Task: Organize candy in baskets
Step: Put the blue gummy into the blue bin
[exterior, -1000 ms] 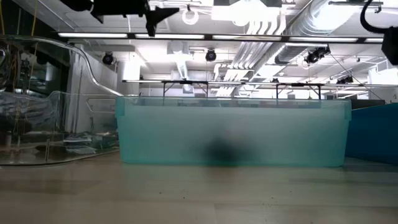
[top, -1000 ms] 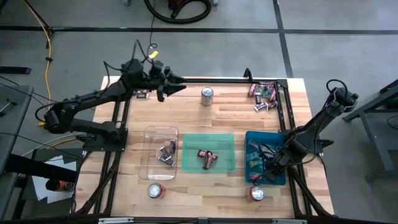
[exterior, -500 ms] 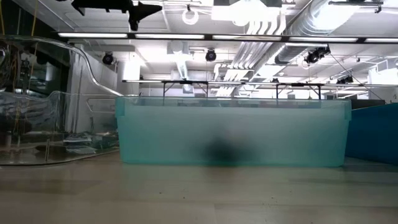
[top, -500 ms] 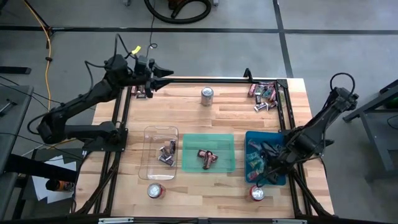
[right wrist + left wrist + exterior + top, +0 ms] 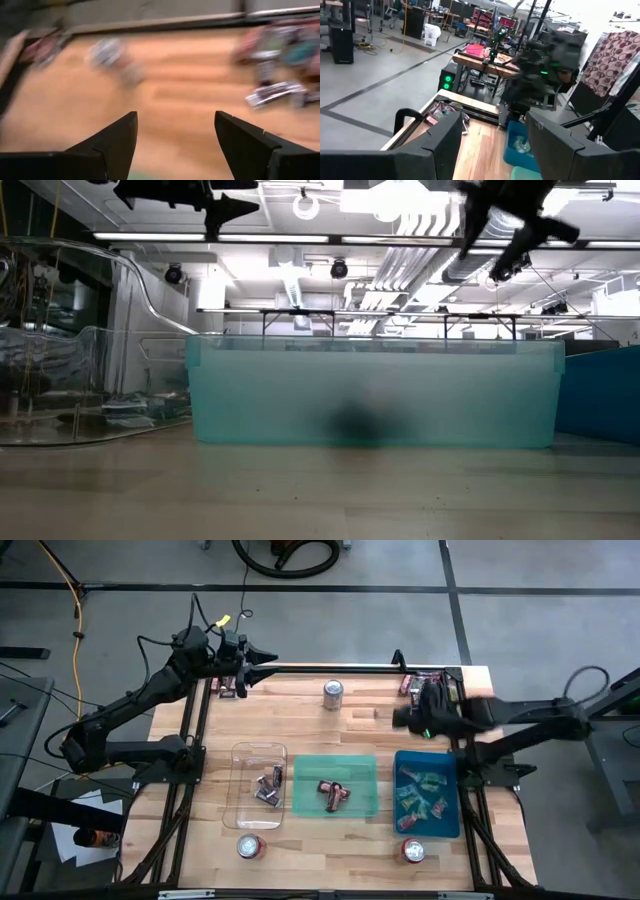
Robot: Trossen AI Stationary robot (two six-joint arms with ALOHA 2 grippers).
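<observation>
The right claw (image 5: 408,717), jaws spread and empty, hangs over the desk (image 5: 350,730) just inward of the loose candy (image 5: 425,690) heaped at the far right corner, so this arm is much the nearer one. The wrappers look maroon, green-pink and silver, small and jumbled; their long axes cannot be told. The left claw (image 5: 268,657), also released, waits over the far left corner.

robotics lab or workshop, concrete floor (image 5: 330,615), exposed ceiling ducts (image 5: 420,220), cluttered workbenches (image 5: 485,55)
</observation>
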